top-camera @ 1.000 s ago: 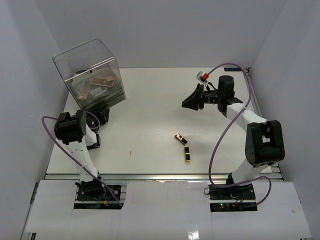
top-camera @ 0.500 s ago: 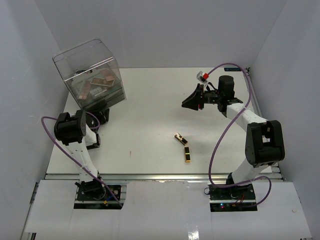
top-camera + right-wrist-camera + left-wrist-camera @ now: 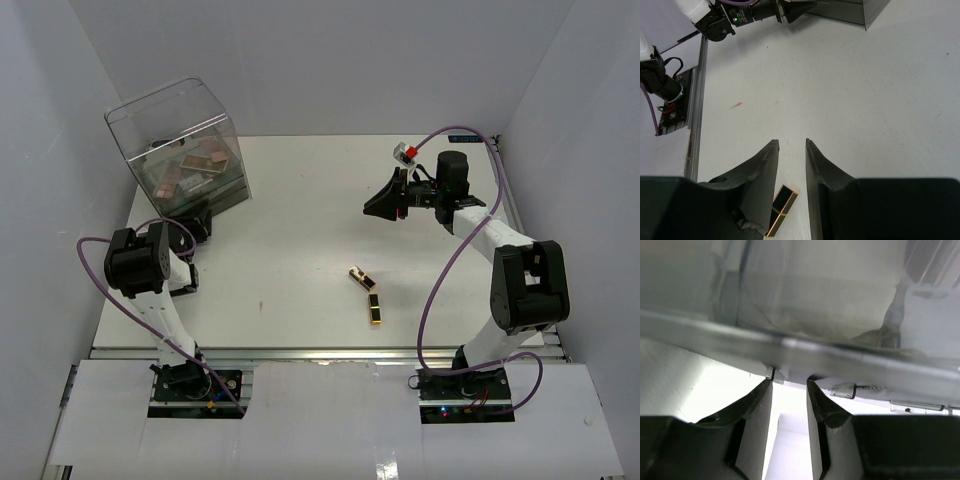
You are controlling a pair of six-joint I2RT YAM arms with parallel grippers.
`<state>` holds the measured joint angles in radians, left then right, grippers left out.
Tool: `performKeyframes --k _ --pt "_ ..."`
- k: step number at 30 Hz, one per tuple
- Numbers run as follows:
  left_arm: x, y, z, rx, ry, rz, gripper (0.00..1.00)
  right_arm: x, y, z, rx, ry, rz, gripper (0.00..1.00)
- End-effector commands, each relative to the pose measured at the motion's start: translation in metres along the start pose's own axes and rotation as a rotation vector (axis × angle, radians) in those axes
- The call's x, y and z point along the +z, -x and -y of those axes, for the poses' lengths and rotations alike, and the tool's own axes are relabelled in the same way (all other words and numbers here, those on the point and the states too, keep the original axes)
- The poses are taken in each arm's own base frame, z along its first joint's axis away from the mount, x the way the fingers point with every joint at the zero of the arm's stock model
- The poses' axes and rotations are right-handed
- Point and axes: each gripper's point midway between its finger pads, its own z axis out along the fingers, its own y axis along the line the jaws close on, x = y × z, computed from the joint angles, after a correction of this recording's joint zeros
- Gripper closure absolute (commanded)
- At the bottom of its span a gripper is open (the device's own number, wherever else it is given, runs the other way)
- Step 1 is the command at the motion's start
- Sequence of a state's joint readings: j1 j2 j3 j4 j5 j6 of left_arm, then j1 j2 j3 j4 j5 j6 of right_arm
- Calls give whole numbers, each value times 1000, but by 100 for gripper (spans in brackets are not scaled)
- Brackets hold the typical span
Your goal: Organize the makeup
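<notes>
Nearest, two lipsticks (image 3: 375, 308) lie end to end at lower centre: light, stiff and slick by the look, best pinched across the narrow body. Open table (image 3: 300, 230) all round them. Right gripper (image 3: 792, 145) hangs beyond, jaws parted, empty. Upper left, left gripper (image 3: 790, 381), parted too, noses the box (image 3: 170, 110) edge, with palettes (image 3: 195, 165) inside.

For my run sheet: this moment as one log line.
left fingers: open, at near bottom edge of clear plastic box | right fingers: open, empty, above table | eyeshadow palettes: inside box | two lipstick tubes: on table
</notes>
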<state>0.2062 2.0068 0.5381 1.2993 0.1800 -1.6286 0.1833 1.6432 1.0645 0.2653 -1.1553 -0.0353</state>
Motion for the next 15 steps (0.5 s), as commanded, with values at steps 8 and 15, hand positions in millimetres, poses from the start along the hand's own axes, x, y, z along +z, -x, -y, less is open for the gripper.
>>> performKeyframes --k 8,15 --pt "-1 12 78 94 -245 77 68 -1 4 2 -29 11 13 66" --pt "-1 11 65 83 -235 66 82 -1 5 2 -29 10 13 66"
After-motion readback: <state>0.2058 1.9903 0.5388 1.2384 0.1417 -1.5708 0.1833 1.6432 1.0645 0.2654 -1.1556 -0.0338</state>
